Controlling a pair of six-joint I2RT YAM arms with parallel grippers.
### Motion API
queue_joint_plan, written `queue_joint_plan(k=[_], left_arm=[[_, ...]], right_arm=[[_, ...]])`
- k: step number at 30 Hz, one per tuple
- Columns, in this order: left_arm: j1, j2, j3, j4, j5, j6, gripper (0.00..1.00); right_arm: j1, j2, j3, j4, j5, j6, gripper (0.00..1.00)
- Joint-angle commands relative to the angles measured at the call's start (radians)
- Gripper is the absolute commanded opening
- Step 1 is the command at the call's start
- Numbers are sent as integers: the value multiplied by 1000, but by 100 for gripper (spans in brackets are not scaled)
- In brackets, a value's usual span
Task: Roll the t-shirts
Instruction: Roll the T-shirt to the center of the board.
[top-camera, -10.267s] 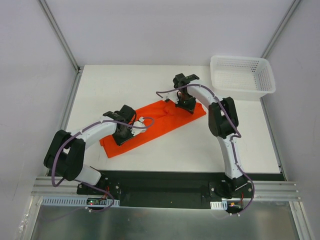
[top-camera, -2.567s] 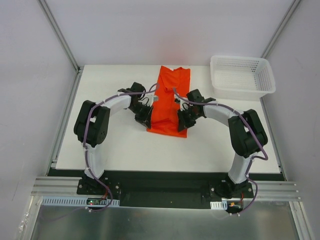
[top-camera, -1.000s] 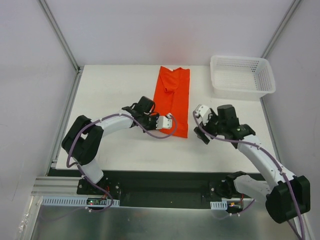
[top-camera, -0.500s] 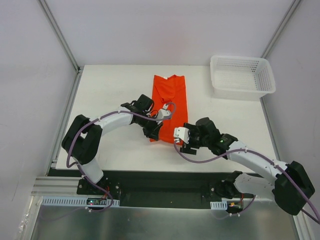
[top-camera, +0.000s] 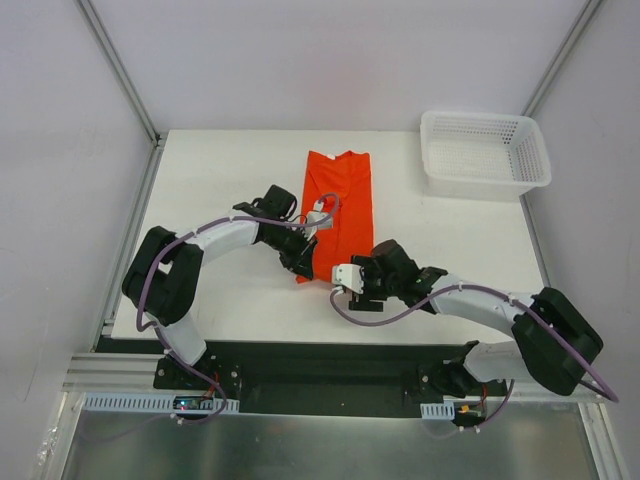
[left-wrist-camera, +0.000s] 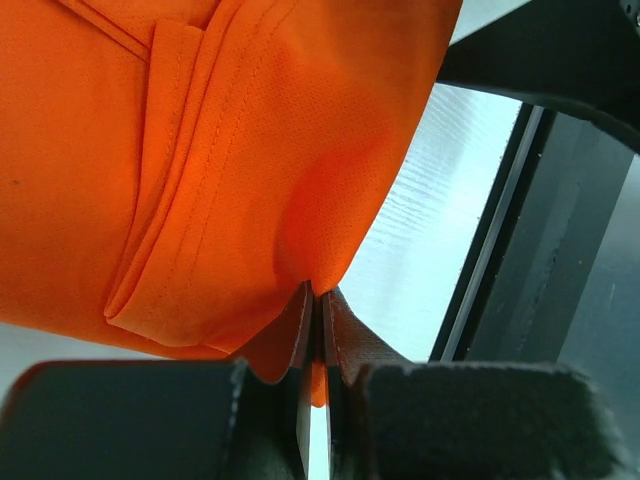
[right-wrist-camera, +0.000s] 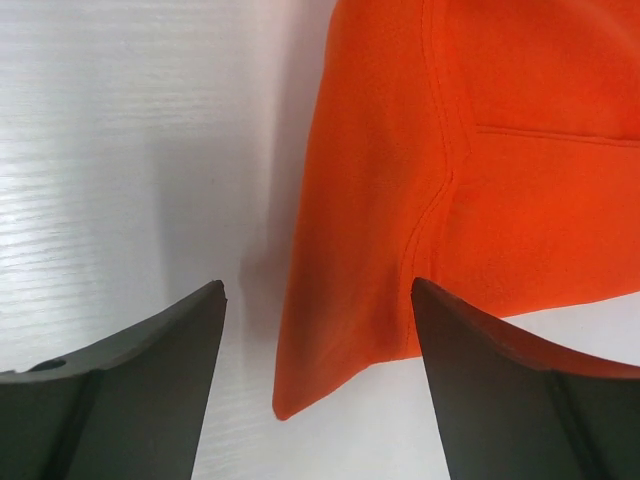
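The t-shirt (top-camera: 338, 195) is pinched by the left gripper (left-wrist-camera: 318, 300); the right gripper (right-wrist-camera: 316, 300) is held spread beside it. The basket (top-camera: 483, 186) is set well apart.

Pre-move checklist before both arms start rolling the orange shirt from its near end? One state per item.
1. Left tool shut on the near hem of the plain orange-red thin-fabric t-shirt: ok.
2. Right tool gripping the other near corner: not ok. It is open, and the corner shows between its fingers.
3. Shirt folded into a long strip on the white table: ok.
4. White mesh plastic basket apart from the shirt: ok.
5. All fabric layers caught by the left tool: cannot tell.
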Motion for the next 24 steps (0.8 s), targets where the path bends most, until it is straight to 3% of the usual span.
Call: queue_joint_plan(k=[1, 4, 5, 8, 9, 12, 17, 20, 24], left_arm=[[7, 2, -19, -4, 68, -7, 0], [18, -7, -27, -4, 57, -5, 2], [21, -12, -30, -4, 48, -5, 9], [24, -62, -59, 11, -19, 27, 28], [24, -119, -105, 31, -47, 36, 38], [23, -273, -227, 108, -137, 90, 49], [-2, -502, -409, 217, -309, 211, 57], [-92, -691, -570, 391, -404, 305, 62], [-210, -731, -687, 583, -538, 389, 66]], right_arm=[[12, 48, 20, 110, 42, -49, 75], [12, 81, 32, 106, 53, -89, 55], [10, 97, 38, 95, 60, -95, 37], [7, 95, 32, 93, 57, -109, 18], [3, 90, 34, 87, 47, -111, 17], [-10, 94, 77, -12, 13, -80, 14], [-66, 130, 179, -115, -50, -5, 13], [-97, 173, 259, -207, -104, 12, 12], [-117, 199, 287, -266, -116, 8, 11]])
